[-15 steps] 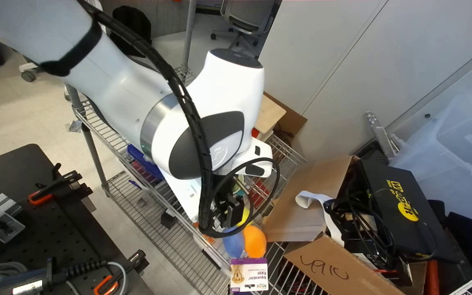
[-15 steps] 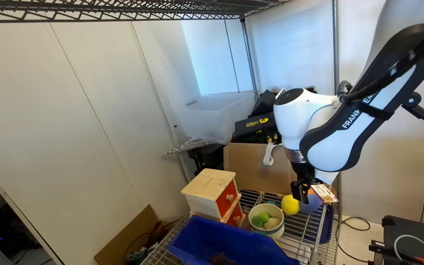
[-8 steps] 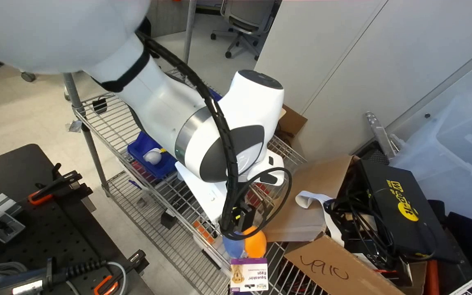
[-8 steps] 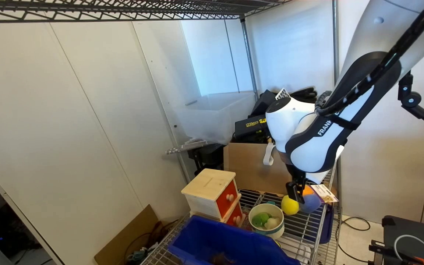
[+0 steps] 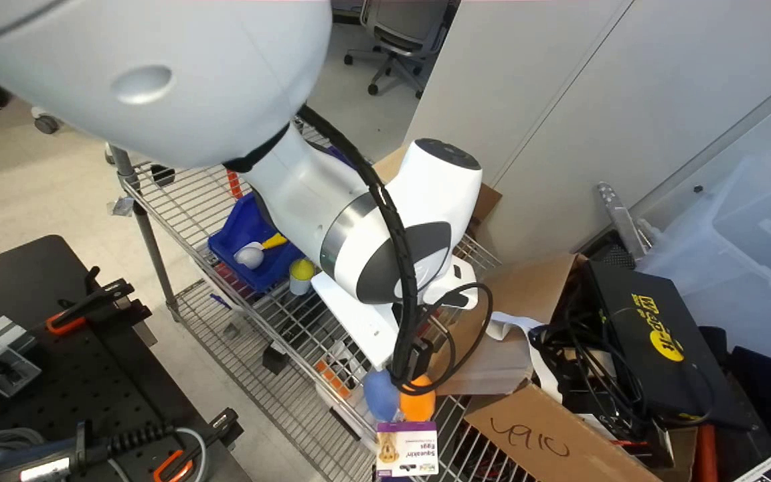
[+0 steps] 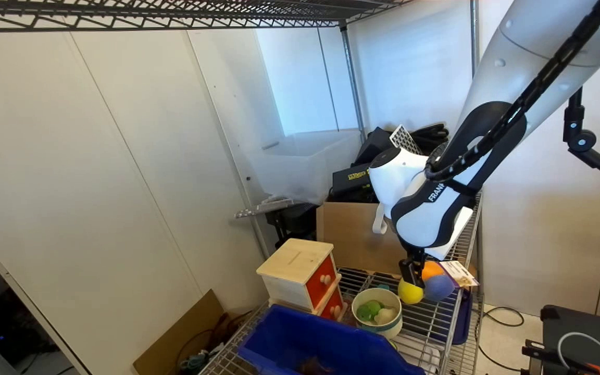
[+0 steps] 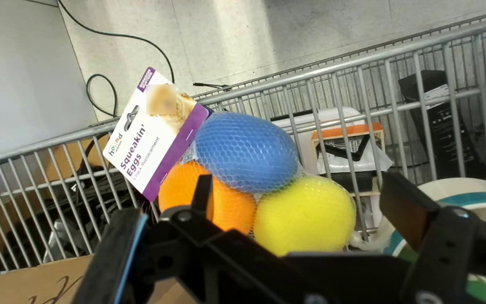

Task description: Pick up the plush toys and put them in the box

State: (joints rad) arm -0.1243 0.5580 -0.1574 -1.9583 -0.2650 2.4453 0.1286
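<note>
The yellow point(image 7: 306, 217), orange point(image 7: 230, 207) and blue point(image 7: 247, 152) plush toys are rounded and held together in a white net with a "Squeakin' Eggs" card point(image 7: 158, 126). They rest on the wire shelf. My gripper point(image 7: 304, 202) is open just above them. The yellow toy lies between its fingers, and one finger overlaps the orange toy. In an exterior view the gripper point(image 6: 412, 280) is over the yellow toy point(image 6: 410, 293). In an exterior view the yellow toy is hidden behind the gripper point(image 5: 419, 358). The blue box point(image 6: 274, 328) is in the front, with something brown inside.
A white-and-teal cup point(image 6: 391, 328) with green and cream things stands beside the yellow toy. Wooden drawers with red fronts point(image 6: 300, 273) stand behind the box. A brown cardboard box point(image 6: 354, 242) stands behind the toys. A smaller blue bin point(image 5: 241, 227) holds a scoop.
The arm has extended and the gripper has come down over the toys, away from the blue box's side. The toys and box have not moved. The gripper is empty throughout.
</note>
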